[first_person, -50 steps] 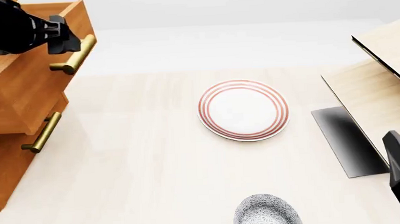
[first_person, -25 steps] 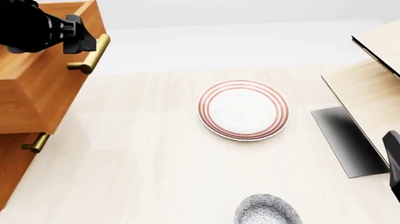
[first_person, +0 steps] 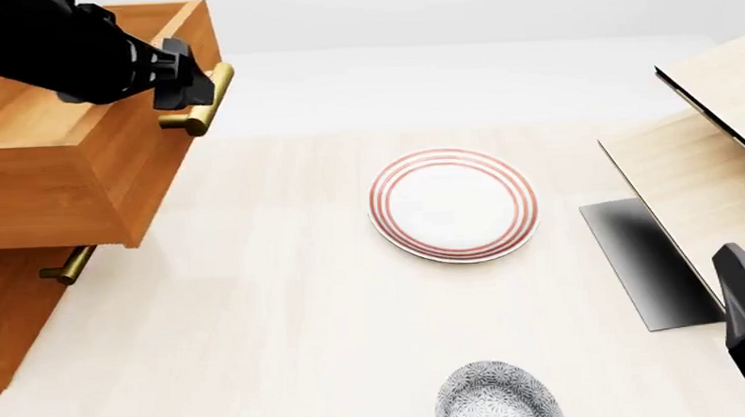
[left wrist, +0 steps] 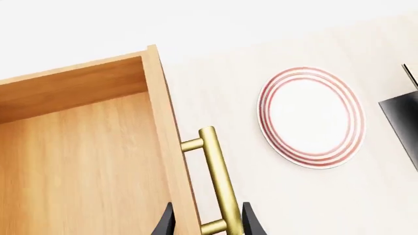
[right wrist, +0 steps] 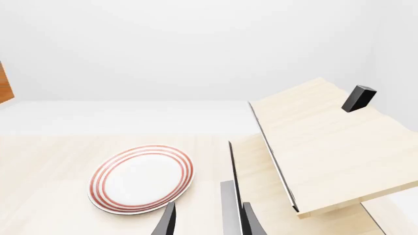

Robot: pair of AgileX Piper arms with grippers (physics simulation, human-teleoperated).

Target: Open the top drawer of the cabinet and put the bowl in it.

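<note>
Brass handle [first_person: 199, 100] gripped by left claw [first_person: 181, 77], top drawer [first_person: 57, 175] well out; bowl [first_person: 498, 397] untouched near edge of bench [first_person: 290, 316], right claw [right wrist: 203, 220] empty, fingers apart.

- Our black left gripper [first_person: 189, 80] reaches in from the upper left, its fingers clamped on the brass cylindrical bar handle [first_person: 202, 99].
- Our black right gripper [right wrist: 207, 221] hangs by the tabletop's right edge, fingers parted around nothing.
</note>
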